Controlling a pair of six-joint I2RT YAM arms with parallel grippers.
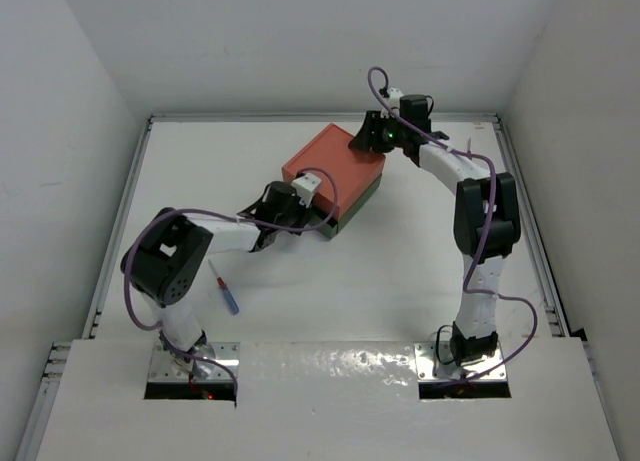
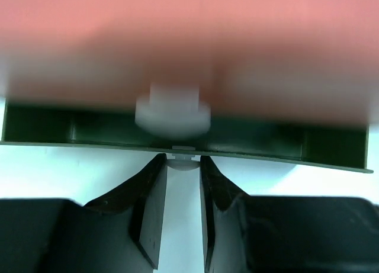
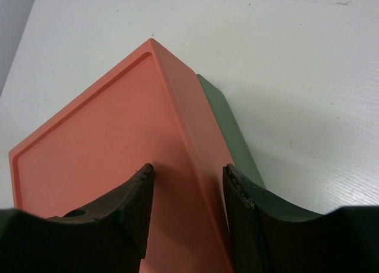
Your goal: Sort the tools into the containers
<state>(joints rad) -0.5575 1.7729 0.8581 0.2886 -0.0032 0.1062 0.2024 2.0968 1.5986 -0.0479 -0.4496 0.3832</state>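
The upper box (image 3: 100,148) is plain salmon-red, and the lower box (image 3: 228,122) is dark green. The upper knob (image 2: 173,112) and lower knob (image 2: 182,160) are white. Near the left edge of the white tabletop (image 1: 400,271), the screwdriver (image 1: 227,291) is blue with some red. The left arm (image 1: 225,236) and right arm (image 1: 480,271) are white with black joints and purple cables (image 1: 371,81). The left tool (image 2: 182,164) and right tool (image 3: 188,173) are black.

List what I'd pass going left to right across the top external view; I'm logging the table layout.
left arm's elbow → screwdriver → salmon-red box → right arm's elbow
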